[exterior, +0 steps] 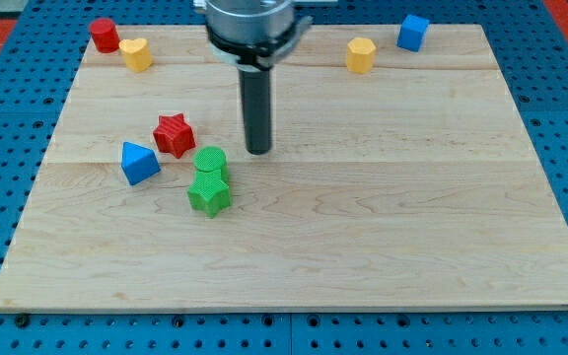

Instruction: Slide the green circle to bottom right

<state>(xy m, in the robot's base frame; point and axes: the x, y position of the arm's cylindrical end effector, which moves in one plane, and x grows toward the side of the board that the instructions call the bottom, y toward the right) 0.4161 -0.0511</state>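
Note:
The green circle (pixel 209 161) is a short green cylinder left of the board's centre. It touches a green star (pixel 208 192) just below it. My tip (pixel 258 150) rests on the board just to the right of the green circle and slightly above it, a small gap apart. The dark rod rises from it to the arm's mount at the view's top.
A red star (pixel 175 134) and a blue triangular block (pixel 138 163) lie left of the green circle. A red cylinder (pixel 105 35) and a yellow block (pixel 136 54) sit at top left. A yellow hexagonal block (pixel 360 55) and a blue cube (pixel 413 33) sit at top right. The wooden board (pixel 383 227) lies on a blue perforated surface.

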